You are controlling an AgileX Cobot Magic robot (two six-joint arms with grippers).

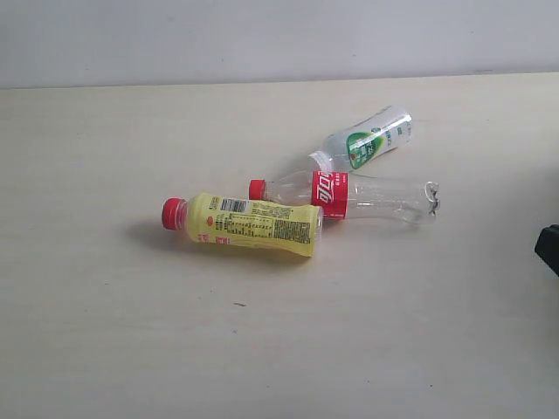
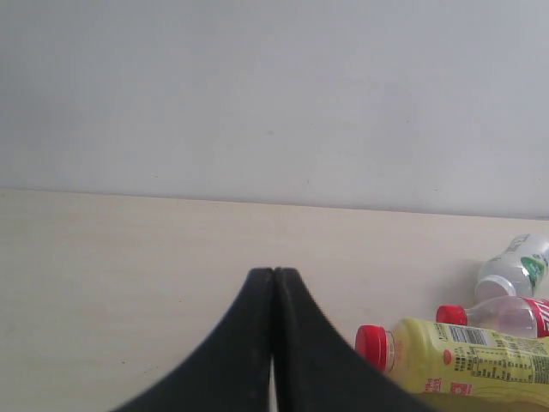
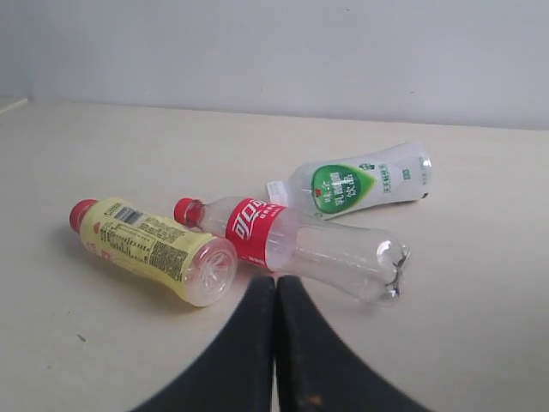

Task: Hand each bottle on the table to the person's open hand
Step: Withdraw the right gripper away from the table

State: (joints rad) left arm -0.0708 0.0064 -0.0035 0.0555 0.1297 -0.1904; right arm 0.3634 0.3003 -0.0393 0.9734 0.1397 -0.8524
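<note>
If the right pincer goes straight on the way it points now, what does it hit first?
Most likely the red-label clear bottle, lying on its side just past the tips of the right pincer, which is shut. The green-label bottle lies beyond. Height is unclear, so it might pass over.

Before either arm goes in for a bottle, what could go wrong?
1. The yellow bottle, red-label bottle and green-label bottle lie on their sides, bunched close. Grabbing one could roll or knock its neighbours.
2. The left fingers and right fingers are both shut. Descending like that would probably push a bottle rather than grip it.
3. No open hand shows in any view, so a handover has no visible target yet.
</note>
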